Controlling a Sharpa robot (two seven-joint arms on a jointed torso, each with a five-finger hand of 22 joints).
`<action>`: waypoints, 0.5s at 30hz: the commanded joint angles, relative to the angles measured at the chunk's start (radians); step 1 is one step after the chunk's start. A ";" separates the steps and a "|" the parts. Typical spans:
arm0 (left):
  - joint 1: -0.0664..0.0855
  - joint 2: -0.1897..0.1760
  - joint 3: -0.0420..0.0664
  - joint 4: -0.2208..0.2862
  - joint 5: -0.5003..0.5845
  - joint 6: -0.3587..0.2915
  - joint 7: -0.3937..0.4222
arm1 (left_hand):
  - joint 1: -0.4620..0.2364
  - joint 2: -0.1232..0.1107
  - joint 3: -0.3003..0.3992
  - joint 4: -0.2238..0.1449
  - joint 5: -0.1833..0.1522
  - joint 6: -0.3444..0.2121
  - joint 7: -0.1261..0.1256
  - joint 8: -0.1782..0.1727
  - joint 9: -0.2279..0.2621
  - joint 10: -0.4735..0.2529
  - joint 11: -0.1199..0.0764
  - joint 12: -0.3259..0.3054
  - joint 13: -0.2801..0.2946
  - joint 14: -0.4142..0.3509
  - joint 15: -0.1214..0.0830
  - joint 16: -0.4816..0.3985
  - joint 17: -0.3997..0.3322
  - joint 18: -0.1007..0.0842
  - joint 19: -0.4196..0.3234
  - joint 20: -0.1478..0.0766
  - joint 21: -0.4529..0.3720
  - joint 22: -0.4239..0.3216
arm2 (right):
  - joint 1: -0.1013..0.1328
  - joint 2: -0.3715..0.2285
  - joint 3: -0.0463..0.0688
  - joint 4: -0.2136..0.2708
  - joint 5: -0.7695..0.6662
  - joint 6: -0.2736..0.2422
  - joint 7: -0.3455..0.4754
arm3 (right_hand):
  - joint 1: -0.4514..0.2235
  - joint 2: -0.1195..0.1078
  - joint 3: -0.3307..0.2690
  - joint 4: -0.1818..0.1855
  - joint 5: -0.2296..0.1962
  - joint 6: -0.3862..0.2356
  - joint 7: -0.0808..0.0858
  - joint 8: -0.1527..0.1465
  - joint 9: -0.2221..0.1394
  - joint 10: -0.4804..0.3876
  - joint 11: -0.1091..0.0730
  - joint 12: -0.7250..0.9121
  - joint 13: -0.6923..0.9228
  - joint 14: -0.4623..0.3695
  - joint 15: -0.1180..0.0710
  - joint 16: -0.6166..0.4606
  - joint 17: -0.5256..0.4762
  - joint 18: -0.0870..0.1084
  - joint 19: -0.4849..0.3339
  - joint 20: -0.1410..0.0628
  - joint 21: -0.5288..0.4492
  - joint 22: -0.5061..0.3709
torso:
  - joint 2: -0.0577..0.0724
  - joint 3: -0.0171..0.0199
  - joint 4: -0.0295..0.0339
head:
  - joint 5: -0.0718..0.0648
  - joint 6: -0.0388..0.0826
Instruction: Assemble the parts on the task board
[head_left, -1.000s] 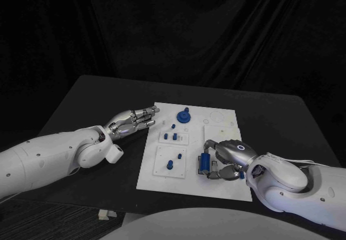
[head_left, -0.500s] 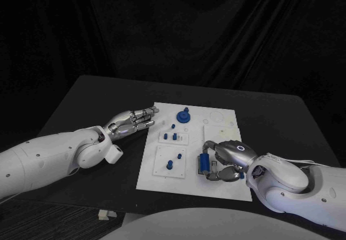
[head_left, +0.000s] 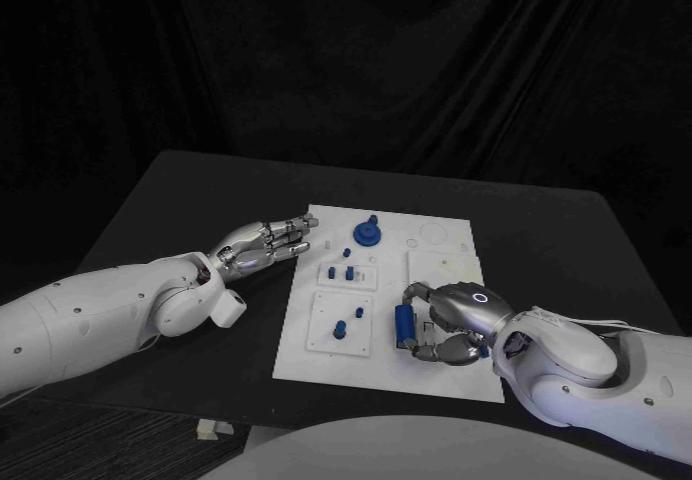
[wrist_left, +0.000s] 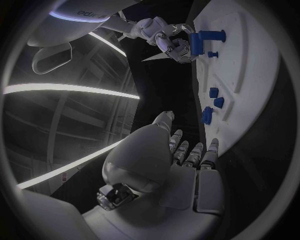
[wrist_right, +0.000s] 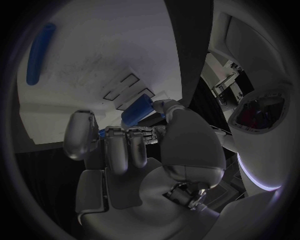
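Over white task board (head_left: 433, 375), right hand (head_left: 447, 325) holds its gripped blue cylinder (head_left: 405, 322) almost still

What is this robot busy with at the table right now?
A two-armed robot is putting blue parts together on a white task board on a black table. Its right hand holds a blue cylinder over the board's near right part. Its left hand holds nothing, its fingertips at the board's far left corner. Other blue pieces sit on the board: a round gear-like part at the far end, small pegs in the middle, and another piece nearer the robot.
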 joint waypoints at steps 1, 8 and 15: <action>-0.002 0.002 0.001 0.001 0.006 0.015 0.006 | 0.002 0.010 0.005 0.000 0.001 -0.002 0.006 0.001 0.001 -0.001 0.007 0.000 0.001 0.001 0.008 -0.001 -0.001 -0.019 0.007 0.003 0.004 0.000 | -0.003 0.000 -0.003 -0.004 -0.004 0.047 -0.034 | 0.009 0.000 -0.017 -0.002 -0.053 -0.006 0.004 -0.007 -0.023 0.104 0.013 0.003 0.263 0.096 0.010 -0.004 0.219 0.006 -0.006 0.004 -0.006 0.159 | 0.000 -0.0010 0.0018 | -0.001 0.000; -0.002 0.002 0.001 0.001 0.006 0.018 0.002 | 0.001 0.010 0.006 0.001 0.000 0.000 0.007 0.002 0.001 -0.001 0.008 0.000 0.001 0.002 0.009 -0.001 -0.001 -0.019 0.007 0.003 0.004 0.001 | -0.004 0.000 -0.003 -0.002 -0.004 0.060 -0.047 | 0.004 0.005 -0.029 0.000 -0.080 -0.006 0.007 -0.012 -0.045 0.104 0.016 0.003 0.263 0.094 0.013 -0.007 0.211 0.008 -0.010 0.007 -0.016 0.157 | 0.001 -0.0003 0.0011 | 0.000 0.000; -0.002 0.000 0.001 0.002 0.006 0.020 -0.001 | 0.001 0.010 0.006 0.001 0.000 0.000 0.007 0.002 0.001 -0.001 0.008 0.000 0.001 0.002 0.009 -0.001 -0.001 -0.019 0.007 0.003 0.004 0.001 | -0.004 -0.003 -0.003 0.005 -0.004 0.058 -0.058 | -0.002 0.012 -0.031 0.000 -0.082 0.003 0.008 -0.012 -0.055 0.104 0.017 0.003 0.263 0.094 0.014 -0.007 0.212 0.009 -0.010 0.008 -0.018 0.156 | 0.000 -0.0006 0.0024 | -0.001 0.000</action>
